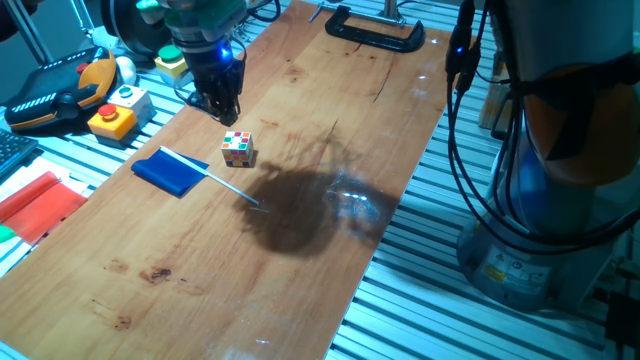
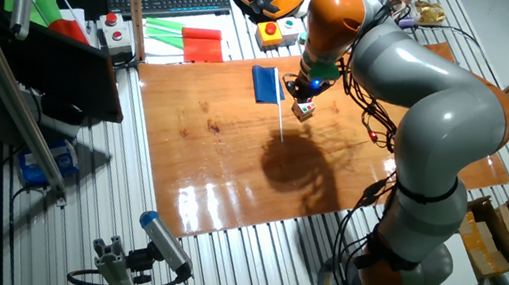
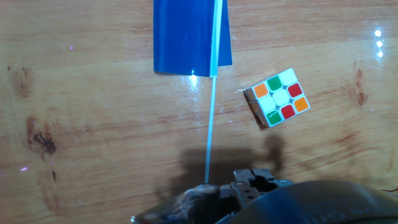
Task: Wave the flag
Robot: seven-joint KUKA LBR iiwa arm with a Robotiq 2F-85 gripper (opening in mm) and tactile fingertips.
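**Flag flat on desk, jaws above and clear of it**

Your flag point(image 1: 172, 171) lies flat on the wooden desk point(image 1: 300, 250), near its edge. The blue cloth is spread flat; the thin white stick runs from the cloth out across the bare wood. A small multicoloured cube point(image 1: 237, 148) sits just beside the stick, apart from it.

Your gripper point(image 1: 220, 105) hangs above the desk, near the cube and apart from the flag. Nothing is held. Whether the jaws stand apart or together you cannot tell from these views; the hand view shows only the hand's dark body at the bottom edge.

A red sheet point(image 1: 38, 205) lies off the desk, beyond the flag.
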